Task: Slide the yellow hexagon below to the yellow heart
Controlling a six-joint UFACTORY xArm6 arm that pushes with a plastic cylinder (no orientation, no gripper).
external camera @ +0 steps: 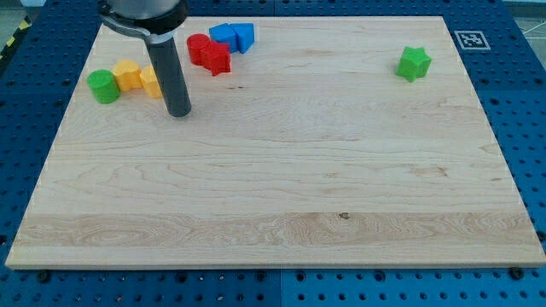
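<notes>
Two yellow blocks sit side by side near the view's upper left. The left one (127, 75) has a lobed top and looks like the heart. The right one (151, 83) touches it and is partly hidden behind my rod; it seems to be the hexagon. My tip (178, 113) rests on the board just right of and slightly below this right yellow block, close to it or touching it. The dark rod rises from the tip toward the view's top.
A green cylinder (103, 86) sits left of the yellow pair. Two red blocks (208, 54) and two blue blocks (233, 37) cluster at the top, right of my rod. A green star (414, 63) lies at the upper right. The wooden board (281, 196) has edges on all sides.
</notes>
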